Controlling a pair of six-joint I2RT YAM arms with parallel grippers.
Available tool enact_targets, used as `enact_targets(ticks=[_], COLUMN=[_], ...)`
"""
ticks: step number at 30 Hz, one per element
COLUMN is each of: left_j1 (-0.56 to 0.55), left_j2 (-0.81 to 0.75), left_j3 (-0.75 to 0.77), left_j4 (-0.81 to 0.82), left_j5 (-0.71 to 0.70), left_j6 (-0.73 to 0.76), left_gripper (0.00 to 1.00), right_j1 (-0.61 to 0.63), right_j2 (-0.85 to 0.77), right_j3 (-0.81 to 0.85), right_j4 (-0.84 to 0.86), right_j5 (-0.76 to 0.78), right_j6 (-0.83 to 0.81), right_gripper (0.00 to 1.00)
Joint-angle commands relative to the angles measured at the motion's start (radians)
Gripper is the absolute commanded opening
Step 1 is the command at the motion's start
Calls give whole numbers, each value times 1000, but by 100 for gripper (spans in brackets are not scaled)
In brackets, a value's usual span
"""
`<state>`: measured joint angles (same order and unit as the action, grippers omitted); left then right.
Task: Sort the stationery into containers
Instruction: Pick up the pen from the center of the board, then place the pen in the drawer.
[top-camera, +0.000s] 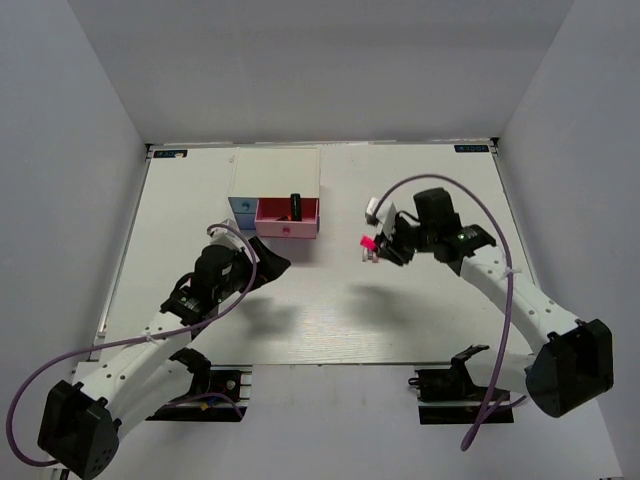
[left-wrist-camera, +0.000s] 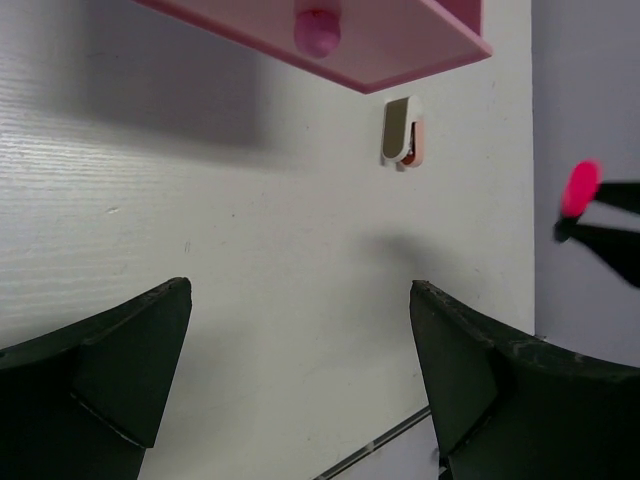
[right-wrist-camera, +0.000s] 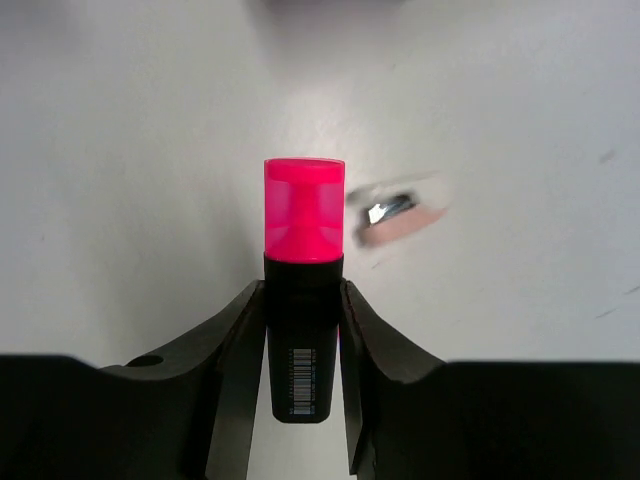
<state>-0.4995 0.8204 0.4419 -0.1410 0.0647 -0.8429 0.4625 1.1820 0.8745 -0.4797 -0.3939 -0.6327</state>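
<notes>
Two highlighters (top-camera: 366, 242) (top-camera: 296, 206), one stapler (left-wrist-camera: 403, 132)

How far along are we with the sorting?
Done: at least two items lie in the open pink drawer. In hand: the right gripper grips a pink-capped highlighter over the table. To go: that highlighter and a small stapler on the table; the left gripper is open, empty.

Box (top-camera: 277, 172) upper centre of top view; open drawer (top-camera: 287, 229) at its lower edge, highlighter (top-camera: 296, 207) inside. Right of drawer: second highlighter (top-camera: 366, 242), stapler (left-wrist-camera: 403, 132) just below it.
</notes>
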Motion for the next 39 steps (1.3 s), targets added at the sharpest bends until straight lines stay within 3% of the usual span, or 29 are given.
enact_targets(ticks=[1, 11, 14, 21, 28, 39], left_j1=[-4, -4, -4, -4, -4, -4], left_j2=[2, -39, -55, -98, -107, -107], left_j3=[-9, -49, -58, -68, -68, -68], left_j4=[84, 84, 73, 43, 24, 24], left_j5=[27, 37, 26, 8, 7, -2], left_j6=[-33, -51, -51, -51, -51, -51], left_gripper=[100, 100, 100, 100, 100, 100], right_j1=[7, 88, 116, 176, 211, 229], right_j2=[62, 479, 537, 657, 695, 761], right_j3=[209, 751, 825, 937, 902, 883], right_j4=[88, 127, 139, 193, 220, 225], right_j5=[-65, -128, -143, -126, -146, -118], right_j6=[5, 125, 134, 223, 264, 222], right_gripper=[5, 8, 8, 8, 9, 23])
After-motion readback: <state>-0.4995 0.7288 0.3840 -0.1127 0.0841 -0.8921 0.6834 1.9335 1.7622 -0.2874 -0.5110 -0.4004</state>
